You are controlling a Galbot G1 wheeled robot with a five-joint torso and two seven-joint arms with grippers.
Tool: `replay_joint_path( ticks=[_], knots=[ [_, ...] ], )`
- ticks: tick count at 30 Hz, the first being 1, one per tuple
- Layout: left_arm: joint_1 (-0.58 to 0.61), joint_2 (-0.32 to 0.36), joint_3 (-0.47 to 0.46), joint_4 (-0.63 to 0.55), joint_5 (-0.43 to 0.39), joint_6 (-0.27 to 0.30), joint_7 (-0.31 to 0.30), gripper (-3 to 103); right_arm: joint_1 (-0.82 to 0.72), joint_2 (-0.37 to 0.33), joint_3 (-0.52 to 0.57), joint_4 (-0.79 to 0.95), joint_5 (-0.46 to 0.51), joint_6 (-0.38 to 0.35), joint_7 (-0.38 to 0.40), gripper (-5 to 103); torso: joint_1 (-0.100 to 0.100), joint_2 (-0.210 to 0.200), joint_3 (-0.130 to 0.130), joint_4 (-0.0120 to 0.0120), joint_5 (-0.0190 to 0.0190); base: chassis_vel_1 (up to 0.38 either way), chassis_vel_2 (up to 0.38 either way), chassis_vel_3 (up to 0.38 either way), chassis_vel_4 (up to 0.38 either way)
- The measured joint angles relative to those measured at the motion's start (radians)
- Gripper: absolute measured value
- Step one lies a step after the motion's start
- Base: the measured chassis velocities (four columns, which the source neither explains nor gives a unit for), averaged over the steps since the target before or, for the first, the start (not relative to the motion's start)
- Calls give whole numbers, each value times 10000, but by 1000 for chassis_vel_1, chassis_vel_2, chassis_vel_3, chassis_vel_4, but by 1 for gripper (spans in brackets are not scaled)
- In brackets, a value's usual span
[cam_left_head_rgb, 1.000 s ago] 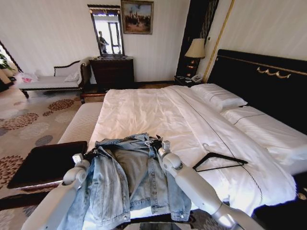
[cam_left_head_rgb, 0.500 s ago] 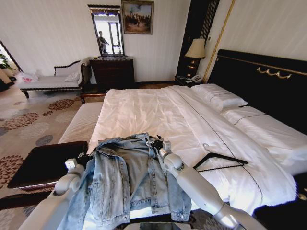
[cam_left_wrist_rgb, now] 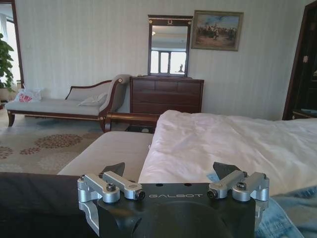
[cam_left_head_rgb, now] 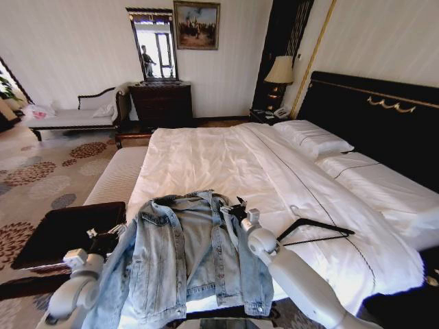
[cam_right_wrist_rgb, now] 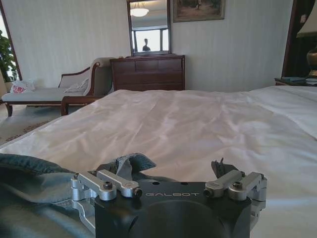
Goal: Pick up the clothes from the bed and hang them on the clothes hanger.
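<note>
Head view: faded light-blue denim jacket (cam_left_head_rgb: pixel 185 253) lies spread open, collar away from the robot, on the near end of the wide white-duvet bed (cam_left_head_rgb: pixel 206 161). Right hand (cam_left_head_rgb: pixel 241 209) sits at the jacket's right shoulder edge; right wrist view shows its fingers (cam_right_wrist_rgb: pixel 117 165) spread wide with denim bunched around one and nothing gripped. Left hand (cam_left_head_rgb: pixel 103 240) hangs off the jacket's left sleeve, over the dark bench (cam_left_head_rgb: pixel 62 229) at the bed foot; fingers (cam_left_wrist_rgb: pixel 115 168) wide apart, empty.

Thin black triangular coat hanger (cam_left_head_rgb: pixel 315 229) lies flat on the duvet, outboard of the right hand, clear of the jacket.

My read: step in hand is moving the hands clear of the jacket, just let go on the bed. If picked up again, best taken at both shoulders near the collar so it hangs square. Pinch one fabric layer only; the open front panels fold over and could get caught double.

Around: white pillows (cam_left_head_rgb: pixel 312 137) and black headboard (cam_left_head_rgb: pixel 384 113) far beyond the hands, not in the way. Bench edge sits just under the left hand, so watch clearance there.
</note>
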Motion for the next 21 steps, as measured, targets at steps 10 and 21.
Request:
replay_joint_path(
  ticks=[10, 21],
  knots=[
    [1745, -1276, 70, -496, 1322, -1034, 466, 100, -1345, -45, 873, 513, -662, 209, -291, 100, -1, 0, -1, 2, 2, 0, 0, 0, 0],
    [2303, -2420, 361, -446, 1916, -1540, 537, 100, -2662, 79, 1807, 960, -1120, 382, -485, 100, -1, 0, 0, 0, -1, 0, 0, 0, 0]
  ],
)
